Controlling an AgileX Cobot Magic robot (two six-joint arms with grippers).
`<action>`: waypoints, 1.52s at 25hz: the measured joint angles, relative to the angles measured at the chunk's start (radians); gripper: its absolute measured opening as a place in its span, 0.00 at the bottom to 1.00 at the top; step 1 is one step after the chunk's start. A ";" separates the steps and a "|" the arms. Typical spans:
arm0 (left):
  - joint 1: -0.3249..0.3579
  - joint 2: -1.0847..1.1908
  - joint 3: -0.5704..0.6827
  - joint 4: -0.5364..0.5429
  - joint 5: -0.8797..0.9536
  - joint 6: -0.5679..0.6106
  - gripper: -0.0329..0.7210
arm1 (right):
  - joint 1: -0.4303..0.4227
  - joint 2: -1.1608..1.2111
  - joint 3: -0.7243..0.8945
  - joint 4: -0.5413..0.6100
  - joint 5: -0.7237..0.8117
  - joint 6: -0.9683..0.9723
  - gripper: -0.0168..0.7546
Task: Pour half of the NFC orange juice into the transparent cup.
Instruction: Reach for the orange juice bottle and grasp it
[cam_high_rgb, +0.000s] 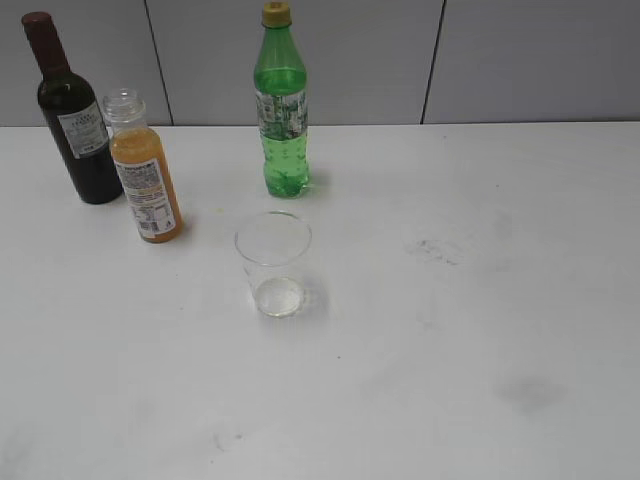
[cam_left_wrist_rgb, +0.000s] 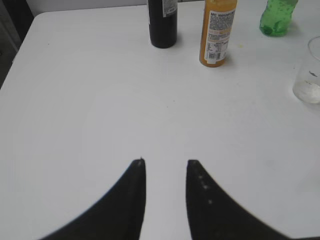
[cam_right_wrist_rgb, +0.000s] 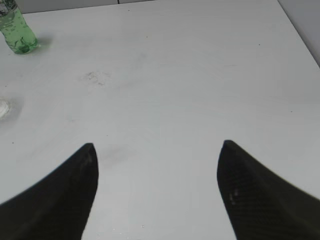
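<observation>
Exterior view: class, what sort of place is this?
Probably a lab test bench: a bare white table with scuff marks, grey wall panels, and only bottles and a clear tumbler set out.

The white counter is lit brightly and evenly from above — only short, soft shadows are cast; the near dark tools are rendered slightly blurred.

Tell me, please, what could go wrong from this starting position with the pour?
The NFC orange juice has no cap and stands right beside the dark wine bottle, so the left gripper, reaching in, may knock one over and spill. The transparent cup is clear and looks light; the pour could miss its rim or tip it. The green soda bottle behind crowds the tilting room.
</observation>
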 joint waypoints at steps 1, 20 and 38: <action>0.000 0.000 0.000 0.000 0.000 0.000 0.35 | 0.000 0.000 0.000 0.000 0.000 0.000 0.76; 0.000 0.000 0.000 0.016 0.000 0.000 0.35 | 0.000 0.000 0.000 0.001 0.000 0.000 0.76; 0.000 0.020 -0.012 0.014 -0.111 -0.018 0.94 | 0.000 0.000 0.000 0.002 0.000 0.000 0.76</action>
